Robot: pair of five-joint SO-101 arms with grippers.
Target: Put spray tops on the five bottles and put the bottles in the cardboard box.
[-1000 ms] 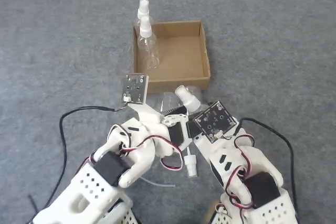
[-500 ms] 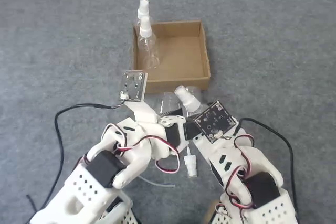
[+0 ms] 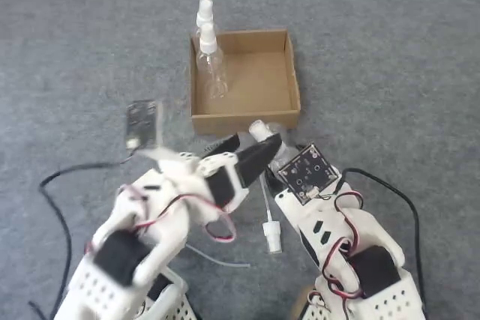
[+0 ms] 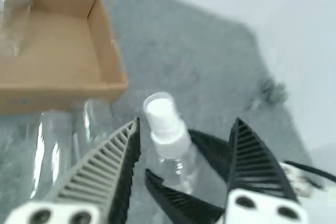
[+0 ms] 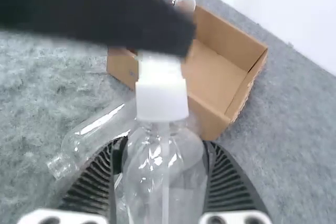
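My right gripper is shut on a clear bottle that carries a white spray top and is held tilted above the mat just in front of the cardboard box. My left gripper is open, its fingers on either side of that spray top without touching it. One capped bottle stands in the box's left side. Another capped bottle stands in the box's back left corner. An uncapped bottle lies on the mat by the box front. A loose spray top with its tube lies between the arms.
The grey mat stretches open to the left and right of the box. Black cables run along the mat beside each arm. A white perforated arm base fills the near left corner.
The left arm has swung to the left and risen a little, and its open fingers now show at the spray top. The right arm and its bottle have stayed put.
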